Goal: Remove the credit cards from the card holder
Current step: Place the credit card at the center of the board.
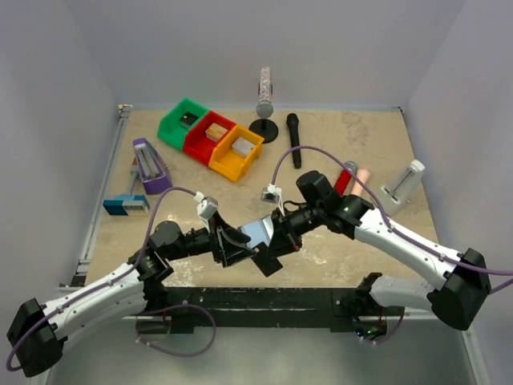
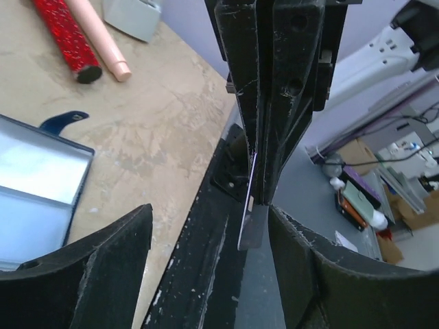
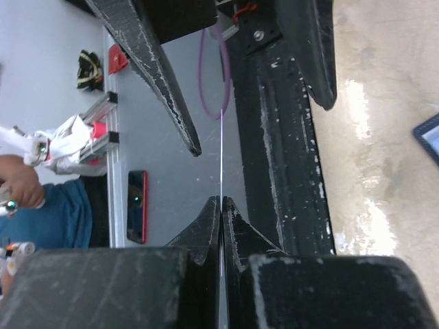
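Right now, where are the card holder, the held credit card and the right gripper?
card holder (image 2: 41, 168), left wrist view, on its light pocket.
credit card (image 2: 252, 229), left wrist view, on its dark free end.
right gripper (image 3: 221, 201), right wrist view, between its shut fingertips.

Card holder (image 1: 258, 233): small dk-blue bifold, lying open & flat on bench (image 2: 171, 123), nr its front edge, approx centre. Inner faces up: lighter blue-grey pockets w/ dk-blue border. Little snap tab (image 2: 65, 120) sticks out from one side, flat on bench. Pocket contents can't be told.

Credit card (image 2: 252, 229): thin, black, seen edge-on, out of holder & held clear of bench, pinched betw closed fingers of right claw (image 3: 221, 202). Short end pokes past the fingertips. Near holder, not touching it.
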### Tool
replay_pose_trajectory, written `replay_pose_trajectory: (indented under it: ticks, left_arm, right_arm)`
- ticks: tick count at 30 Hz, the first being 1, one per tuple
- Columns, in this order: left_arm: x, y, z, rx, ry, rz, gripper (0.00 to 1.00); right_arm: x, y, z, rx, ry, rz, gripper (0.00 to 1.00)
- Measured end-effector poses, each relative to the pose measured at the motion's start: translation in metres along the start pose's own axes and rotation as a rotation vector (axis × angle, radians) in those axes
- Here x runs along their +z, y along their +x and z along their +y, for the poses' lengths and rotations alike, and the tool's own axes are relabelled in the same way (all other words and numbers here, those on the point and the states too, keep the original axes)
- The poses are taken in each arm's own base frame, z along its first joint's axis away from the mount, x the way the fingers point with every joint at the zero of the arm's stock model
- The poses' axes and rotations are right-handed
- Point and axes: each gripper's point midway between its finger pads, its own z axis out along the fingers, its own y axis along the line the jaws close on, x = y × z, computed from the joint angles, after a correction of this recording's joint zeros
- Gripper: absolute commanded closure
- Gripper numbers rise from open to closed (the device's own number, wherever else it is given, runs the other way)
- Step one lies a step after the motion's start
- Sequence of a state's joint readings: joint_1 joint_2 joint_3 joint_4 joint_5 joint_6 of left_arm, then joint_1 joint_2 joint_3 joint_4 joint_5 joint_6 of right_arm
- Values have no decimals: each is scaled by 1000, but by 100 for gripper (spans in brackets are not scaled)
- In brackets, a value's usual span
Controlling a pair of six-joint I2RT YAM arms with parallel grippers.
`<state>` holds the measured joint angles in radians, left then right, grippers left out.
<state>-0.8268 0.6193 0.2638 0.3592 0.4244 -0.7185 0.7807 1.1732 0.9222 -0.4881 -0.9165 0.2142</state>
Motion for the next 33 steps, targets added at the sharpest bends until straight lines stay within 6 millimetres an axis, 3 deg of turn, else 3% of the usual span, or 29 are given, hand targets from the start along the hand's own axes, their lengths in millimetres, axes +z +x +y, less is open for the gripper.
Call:
replay_pose_trajectory:
  ticks: [11, 22, 27, 28, 31, 33]
  left_arm:
    - [2, 5, -31, 17, 183, 53, 55]
    - [4, 12, -36, -5, 241, 92, 75]
    - [5, 15, -37, -14, 249, 103, 99]
    - [5, 15, -37, -18, 250, 107, 100]
    - [5, 15, -37, -22, 254, 108, 100]
    - [5, 15, -37, -22, 255, 108, 100]
  right_arm:
    - [1, 9, 10, -15, -50, 36, 100]
    - [1, 7, 11, -25, -53, 36, 100]
    - [2, 6, 13, -32, -57, 38, 100]
    - [2, 6, 13, -32, -57, 38, 99]
    - [2, 7, 13, -30, -55, 40, 57]
    - [1, 7, 12, -26, -50, 41, 42]
